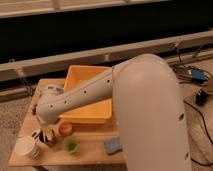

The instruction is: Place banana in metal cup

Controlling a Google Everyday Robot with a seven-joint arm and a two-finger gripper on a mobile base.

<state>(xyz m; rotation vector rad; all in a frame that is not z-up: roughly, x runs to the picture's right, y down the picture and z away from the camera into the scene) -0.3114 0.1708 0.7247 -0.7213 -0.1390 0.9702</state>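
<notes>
Small wooden table (pixel 90 150) on carpet below a dark window wall | my white arm (pixel 80 97) reaches over the yellow tub (pixel 90 92) to the table's front-left corner | hand (pixel 46 134) low beside the white cup (pixel 26 146), grip state I cannot tell | banana (pixel 49 134) pale yellow at the hand | metal cup (pixel 48 140) dark beneath it | orange cup (pixel 65 128) and green cup (pixel 70 145) just right.
</notes>
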